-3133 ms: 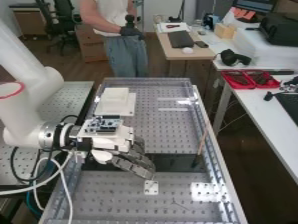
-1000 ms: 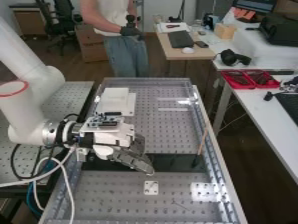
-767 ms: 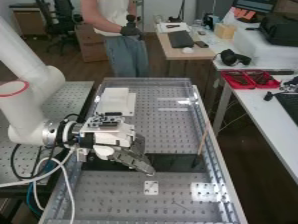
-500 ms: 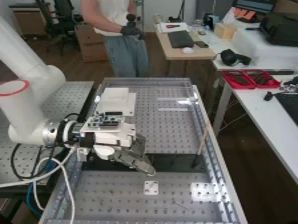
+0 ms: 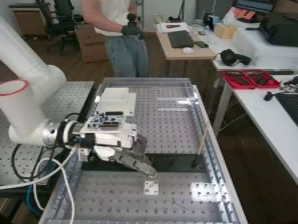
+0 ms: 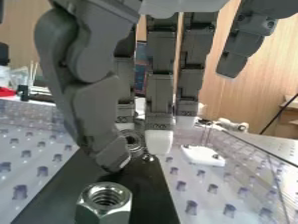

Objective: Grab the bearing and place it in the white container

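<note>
In the wrist view, the hand (image 5: 133, 162) partly hides the bearing (image 6: 136, 142).

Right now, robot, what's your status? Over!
Hand over the dark strip. Bearing close to the hand, grip on it unclear. Big metal nut nearby, might get in the way. Over.

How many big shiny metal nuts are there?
1. The nut sits on the dark strip, nearer the wrist camera than the bearing. More may be hidden behind the hand.
</note>
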Available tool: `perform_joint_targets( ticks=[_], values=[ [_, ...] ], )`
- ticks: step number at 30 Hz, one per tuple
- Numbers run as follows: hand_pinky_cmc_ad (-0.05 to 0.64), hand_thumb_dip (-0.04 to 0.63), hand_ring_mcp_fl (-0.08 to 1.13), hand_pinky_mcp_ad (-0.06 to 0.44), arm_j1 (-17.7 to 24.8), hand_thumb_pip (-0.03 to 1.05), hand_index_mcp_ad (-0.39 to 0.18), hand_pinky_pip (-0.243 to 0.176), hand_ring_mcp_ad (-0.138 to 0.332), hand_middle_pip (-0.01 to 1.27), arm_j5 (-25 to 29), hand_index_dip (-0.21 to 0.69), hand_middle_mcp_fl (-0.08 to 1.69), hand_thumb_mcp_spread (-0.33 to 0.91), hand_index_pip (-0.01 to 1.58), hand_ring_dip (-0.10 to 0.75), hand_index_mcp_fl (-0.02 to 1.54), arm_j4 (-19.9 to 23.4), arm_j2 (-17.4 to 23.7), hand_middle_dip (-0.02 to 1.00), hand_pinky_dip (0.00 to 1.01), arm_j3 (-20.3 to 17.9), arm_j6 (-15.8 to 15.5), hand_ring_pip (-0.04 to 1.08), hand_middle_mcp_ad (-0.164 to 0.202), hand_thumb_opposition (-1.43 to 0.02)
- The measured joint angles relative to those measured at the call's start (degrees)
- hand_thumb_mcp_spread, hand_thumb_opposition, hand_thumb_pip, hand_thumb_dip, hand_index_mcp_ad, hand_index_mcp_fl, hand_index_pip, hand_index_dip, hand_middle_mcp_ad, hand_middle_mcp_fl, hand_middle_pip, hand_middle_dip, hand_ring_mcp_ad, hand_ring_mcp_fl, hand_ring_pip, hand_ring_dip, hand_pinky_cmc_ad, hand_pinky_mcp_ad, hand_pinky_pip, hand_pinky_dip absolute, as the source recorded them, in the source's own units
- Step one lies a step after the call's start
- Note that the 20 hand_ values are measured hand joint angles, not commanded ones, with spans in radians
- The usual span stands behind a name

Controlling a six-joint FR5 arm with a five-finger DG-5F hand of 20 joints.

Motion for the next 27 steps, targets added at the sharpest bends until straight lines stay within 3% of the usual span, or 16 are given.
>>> perform_joint_targets(
  ticks=[4,8,27],
  values=[
    [0.333,0.298,0.61,0.264,-0.05,0.50,-0.141,0.037,0.056,0.68,0.01,0.065,0.98,0.59,1.21,0.592,0.60,-0.02,0.00,0.71,0.18,0.04,0.23,0.22,0.042,-1.00],
    [0.333,0.300,0.63,0.264,-0.13,0.43,-0.141,0.038,0.056,0.76,0.12,0.061,1.12,0.63,1.19,0.593,0.66,-0.13,0.31,0.73,0.18,0.15,0.35,0.22,0.037,-1.01],
    [0.342,0.300,0.65,0.264,1.66,0.43,-0.141,0.049,0.056,0.76,2.78,0.066,1.11,0.66,1.17,0.606,0.65,-3.43,4.97,0.77,0.18,0.48,-0.73,0.22,0.035,-1.01]
  ],
)
